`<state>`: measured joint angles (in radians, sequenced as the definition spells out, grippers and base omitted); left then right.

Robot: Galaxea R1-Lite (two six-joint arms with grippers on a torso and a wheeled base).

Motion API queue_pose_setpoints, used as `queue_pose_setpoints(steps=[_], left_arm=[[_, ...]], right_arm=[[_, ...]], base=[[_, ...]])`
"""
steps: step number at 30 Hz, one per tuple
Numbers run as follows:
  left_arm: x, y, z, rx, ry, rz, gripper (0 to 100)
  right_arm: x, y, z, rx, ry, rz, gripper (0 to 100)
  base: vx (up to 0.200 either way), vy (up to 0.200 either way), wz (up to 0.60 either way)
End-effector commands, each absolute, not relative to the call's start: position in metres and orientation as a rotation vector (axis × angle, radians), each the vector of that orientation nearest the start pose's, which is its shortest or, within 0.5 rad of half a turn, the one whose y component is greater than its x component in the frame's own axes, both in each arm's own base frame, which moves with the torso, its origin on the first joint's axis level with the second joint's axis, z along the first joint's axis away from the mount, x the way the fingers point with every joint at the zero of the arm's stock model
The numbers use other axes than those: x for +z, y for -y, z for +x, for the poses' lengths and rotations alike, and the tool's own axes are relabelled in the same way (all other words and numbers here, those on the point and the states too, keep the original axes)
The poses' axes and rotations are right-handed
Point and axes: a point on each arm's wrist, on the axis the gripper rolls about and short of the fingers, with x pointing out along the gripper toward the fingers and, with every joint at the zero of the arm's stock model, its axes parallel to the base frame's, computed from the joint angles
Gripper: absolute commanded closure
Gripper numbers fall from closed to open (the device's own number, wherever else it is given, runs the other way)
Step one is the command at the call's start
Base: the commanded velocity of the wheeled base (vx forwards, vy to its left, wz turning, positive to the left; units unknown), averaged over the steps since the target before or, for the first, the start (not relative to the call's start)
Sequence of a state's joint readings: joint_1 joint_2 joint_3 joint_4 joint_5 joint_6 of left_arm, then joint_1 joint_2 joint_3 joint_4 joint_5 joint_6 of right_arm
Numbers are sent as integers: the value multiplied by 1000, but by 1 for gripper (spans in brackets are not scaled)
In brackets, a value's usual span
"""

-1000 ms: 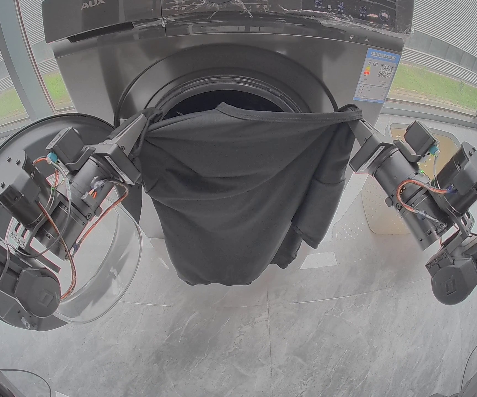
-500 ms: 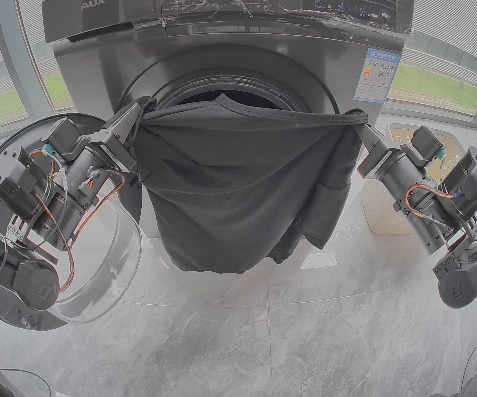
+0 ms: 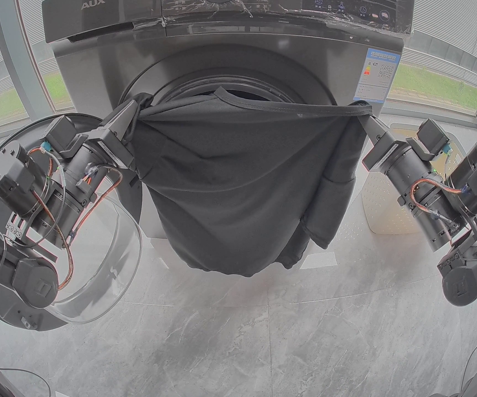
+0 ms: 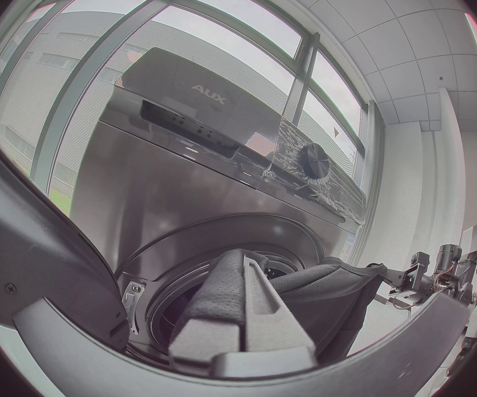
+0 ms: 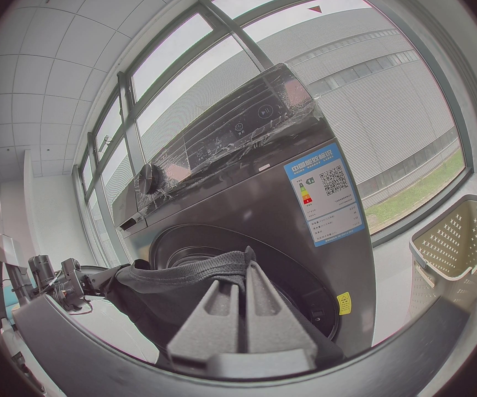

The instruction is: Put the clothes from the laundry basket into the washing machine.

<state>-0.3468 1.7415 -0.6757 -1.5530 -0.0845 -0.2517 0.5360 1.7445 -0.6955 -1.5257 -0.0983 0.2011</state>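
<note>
My left fingers (image 3: 132, 110) are pinched shut on one shoulder of a dark T-shirt (image 3: 233, 183), and in the left wrist view the cloth bunches over their tips (image 4: 247, 268). My right fingers (image 3: 363, 118) are pressed together on the other shoulder, with the fabric's edge wrapped across them in the right wrist view (image 5: 248, 282). The T-shirt hangs stretched between them like a curtain, its hem clear of the grey floor (image 3: 249, 332) and one sleeve drooping on my right side.

Compared with a second ago I have lifted it. The collar now sits higher against the drum opening (image 3: 249, 92) and covers nearly all of the dark hole that showed above it before. The hem has risen too. My right arm has drifted a little outward and up, and my left has come up slightly.

The round door (image 3: 103, 271) stands swung open on my left, behind my left arm. The washing machine (image 3: 222, 45) is right behind the T-shirt. The pale laundry basket (image 3: 379, 216) stands on the floor beside the machine, past my right arm.
</note>
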Motion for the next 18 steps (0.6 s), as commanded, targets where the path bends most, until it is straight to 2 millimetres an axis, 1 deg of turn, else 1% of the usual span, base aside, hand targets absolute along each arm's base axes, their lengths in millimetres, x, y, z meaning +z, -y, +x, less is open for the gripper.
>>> queue_pose_setpoints(steps=[1, 5, 13, 17, 18], left_arm=[[229, 101, 274, -484, 444, -310, 100], [229, 101, 274, -481, 444, -311, 100], [229, 102, 274, -483, 442, -311, 100], [222, 110, 273, -506, 416, -307, 100], [220, 117, 272, -528, 405, -310, 100]], right_arm=[[231, -149, 254, 477, 422, 348, 100], [236, -151, 252, 485, 437, 353, 100], [237, -151, 252, 486, 442, 352, 100], [231, -152, 253, 484, 420, 345, 100], [226, -152, 252, 484, 396, 338, 100]], base=[[0, 0, 0], [0, 0, 0], [0, 0, 0], [0, 0, 0], [0, 0, 0]])
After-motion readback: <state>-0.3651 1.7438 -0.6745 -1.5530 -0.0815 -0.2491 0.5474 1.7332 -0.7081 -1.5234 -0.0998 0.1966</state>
